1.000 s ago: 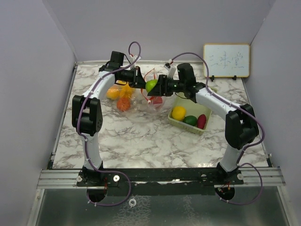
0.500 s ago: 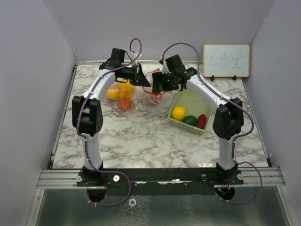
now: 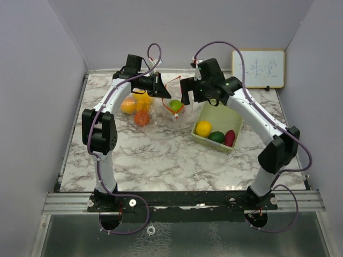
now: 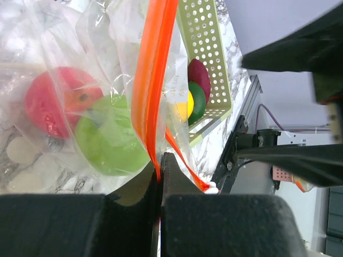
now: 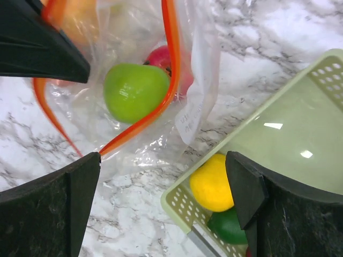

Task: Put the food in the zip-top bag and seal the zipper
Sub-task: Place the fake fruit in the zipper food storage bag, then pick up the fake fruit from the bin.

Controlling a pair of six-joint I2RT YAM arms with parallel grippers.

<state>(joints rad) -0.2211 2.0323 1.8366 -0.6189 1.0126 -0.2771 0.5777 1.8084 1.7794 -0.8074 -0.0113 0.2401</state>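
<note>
The zip-top bag [image 3: 172, 111] is thin, crinkled clear plastic with a bright orange zipper strip [image 4: 153, 69] along its mouth. It lies at 12 o'clock from the middle of the white, grey-veined marble table [image 3: 161, 155]. Inside it sit two pieces of glossy food, a round green fruit [image 5: 135, 91] and a red fruit [image 4: 53, 101] pressed against it.

The left gripper [image 4: 159, 160] has its black jaws pinched tight on the zipper strip, holding that edge of the bag up. The right gripper [image 5: 161, 166] hangs above with its jaws spread wide and nothing between them.

At 4 o'clock from the bag stands the pale green perforated basket [image 3: 217, 113], rectangular and hard-walled. It holds a yellow fruit [image 3: 203, 128], a green piece [image 3: 216, 136] and a dark red piece [image 3: 230, 137], all in its near end. At 9 o'clock from the bag, a yellow piece [image 3: 128, 105] and an orange piece [image 3: 141, 118] lie under the left arm, which partly covers them. A small whiteboard [image 3: 258, 68] leans at 2 o'clock.

Only the left wrist view shows the pinch on the zipper. The right wrist view and the top view show the zipper loop gaping open around the green fruit.
</note>
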